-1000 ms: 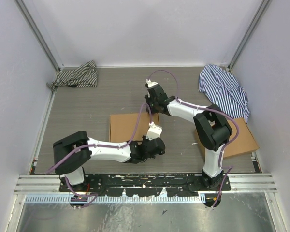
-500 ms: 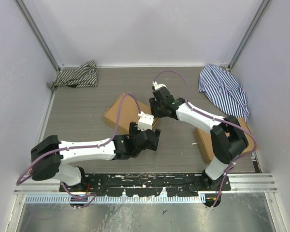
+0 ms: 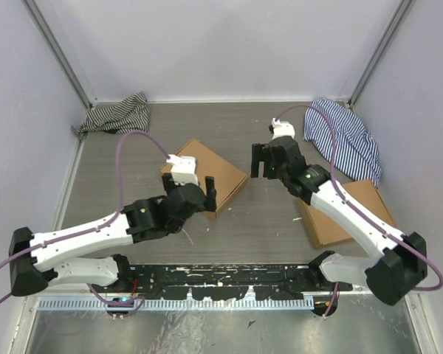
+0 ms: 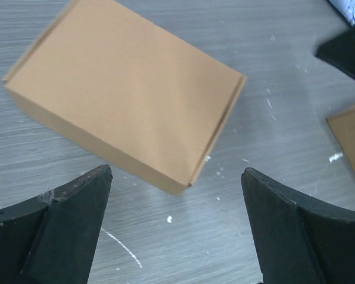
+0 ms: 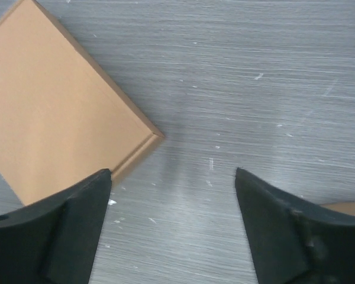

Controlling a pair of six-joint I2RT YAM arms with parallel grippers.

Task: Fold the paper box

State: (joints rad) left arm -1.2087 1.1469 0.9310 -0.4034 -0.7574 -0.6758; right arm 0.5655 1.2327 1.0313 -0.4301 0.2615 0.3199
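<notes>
The paper box lies closed and flat on the table, a shallow brown rectangle turned at an angle. My left gripper hovers over its near edge, open and holding nothing. In the left wrist view the box fills the upper left, beyond the wide-apart left gripper. My right gripper is open too, just right of the box and clear of it. The right wrist view has the box at the left, its corner ahead of the right gripper.
A stack of flat brown cardboard lies at the right under the right arm. A dark striped cloth sits in the back left corner, a blue striped cloth at the back right. White walls enclose the table.
Both grippers have opened and let go of the box. The box has turned and now lies at an angle. The left arm stretched out to the left, the right gripper drew back to the right.
</notes>
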